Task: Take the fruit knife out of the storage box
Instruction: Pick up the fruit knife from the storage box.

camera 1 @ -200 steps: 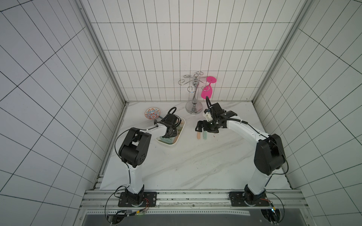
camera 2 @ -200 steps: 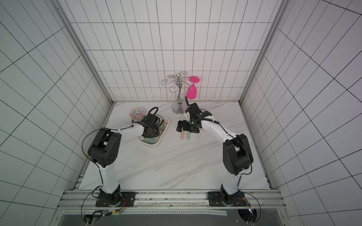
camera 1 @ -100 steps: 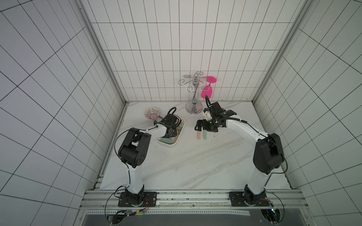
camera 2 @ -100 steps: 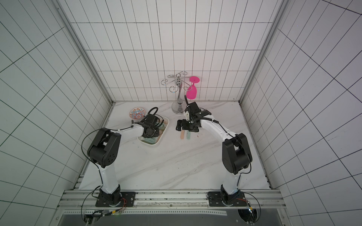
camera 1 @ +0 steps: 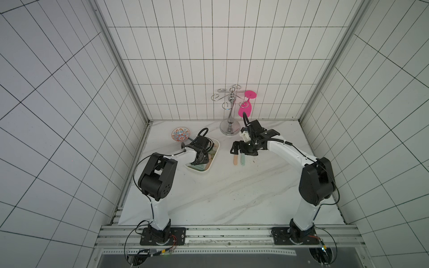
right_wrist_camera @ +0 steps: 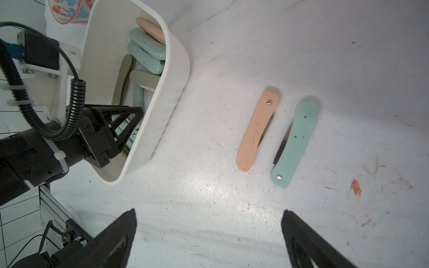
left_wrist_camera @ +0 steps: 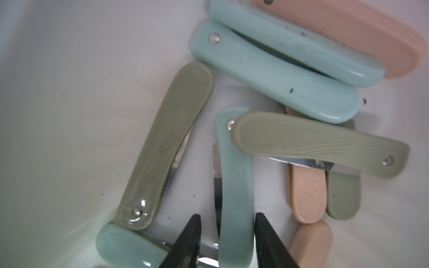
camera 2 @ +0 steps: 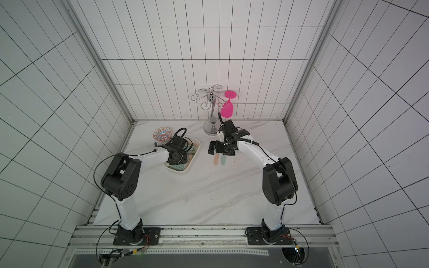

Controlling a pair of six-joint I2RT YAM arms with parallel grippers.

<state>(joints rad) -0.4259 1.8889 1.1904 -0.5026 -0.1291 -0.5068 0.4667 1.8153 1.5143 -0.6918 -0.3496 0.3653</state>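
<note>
In the storage box point(right_wrist_camera: 162, 104) the nearer left claw point(left_wrist_camera: 227, 215) sits open astride a teal knife point(left_wrist_camera: 234, 174) lying lengthwise between its tips; the right claw point(right_wrist_camera: 209, 211) gapes outside it.

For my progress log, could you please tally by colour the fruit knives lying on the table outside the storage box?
Peach knife: 1
Mint-green knife: 1
Total: 2

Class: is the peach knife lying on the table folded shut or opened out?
Folded shut: in the right wrist view the peach knife shows only a blade edge tucked along its handle.
</note>
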